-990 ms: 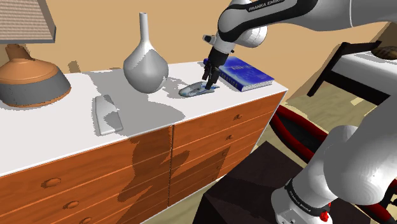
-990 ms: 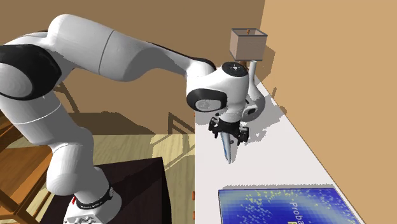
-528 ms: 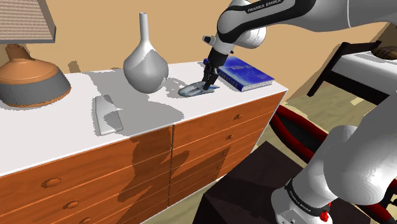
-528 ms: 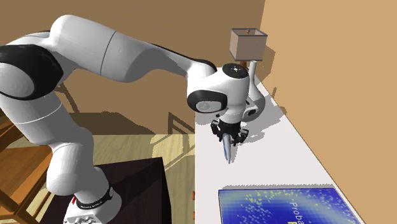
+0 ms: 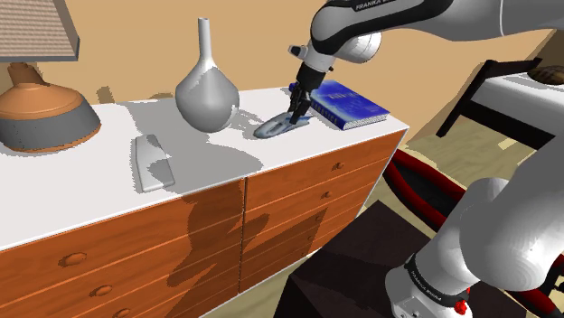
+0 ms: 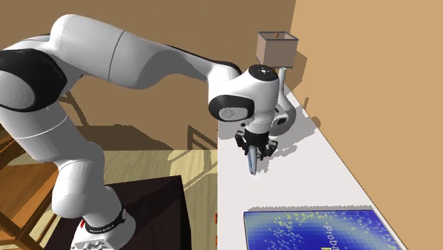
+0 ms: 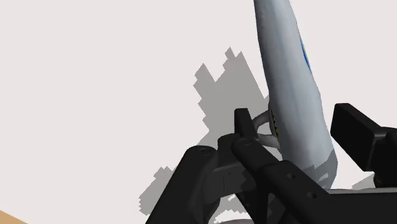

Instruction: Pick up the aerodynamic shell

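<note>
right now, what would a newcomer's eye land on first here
The big white Franka arm bends over a white-topped dresser, its black jaws clasping a slim grey shell with blue markings. In the shoulder view the shell sits between a grey long-necked vase and a blue book, with an orange lamp base at the far left.

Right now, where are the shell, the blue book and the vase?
shell (image 5: 271, 128), shoulder view, its free grey end.
blue book (image 5: 352, 105), shoulder view, middle of its cover.
vase (image 5: 207, 98), shoulder view, its round belly.
</note>
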`<control>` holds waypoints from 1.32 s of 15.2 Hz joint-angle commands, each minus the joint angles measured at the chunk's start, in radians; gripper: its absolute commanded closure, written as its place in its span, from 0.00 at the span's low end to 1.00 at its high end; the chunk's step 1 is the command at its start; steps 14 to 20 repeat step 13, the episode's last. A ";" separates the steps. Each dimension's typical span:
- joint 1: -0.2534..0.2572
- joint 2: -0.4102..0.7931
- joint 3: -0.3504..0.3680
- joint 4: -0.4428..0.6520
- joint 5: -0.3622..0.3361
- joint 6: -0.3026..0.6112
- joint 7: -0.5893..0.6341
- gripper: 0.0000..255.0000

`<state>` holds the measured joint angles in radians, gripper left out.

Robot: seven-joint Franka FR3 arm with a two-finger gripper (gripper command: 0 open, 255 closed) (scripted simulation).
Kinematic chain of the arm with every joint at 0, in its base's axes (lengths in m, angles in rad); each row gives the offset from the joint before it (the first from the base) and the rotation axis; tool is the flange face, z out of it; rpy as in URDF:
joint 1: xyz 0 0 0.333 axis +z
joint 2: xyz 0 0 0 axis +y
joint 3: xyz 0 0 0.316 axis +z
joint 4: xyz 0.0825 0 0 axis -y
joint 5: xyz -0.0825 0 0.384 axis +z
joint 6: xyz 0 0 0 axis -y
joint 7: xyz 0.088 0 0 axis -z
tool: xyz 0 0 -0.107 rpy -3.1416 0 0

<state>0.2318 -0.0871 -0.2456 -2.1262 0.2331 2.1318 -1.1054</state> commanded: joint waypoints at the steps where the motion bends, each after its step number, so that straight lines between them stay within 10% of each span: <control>1: 0.000 -0.008 0.000 0.019 -0.006 -0.026 0.008 1.00; 20: -0.002 -0.036 0.002 0.124 -0.028 -0.155 0.043 1.00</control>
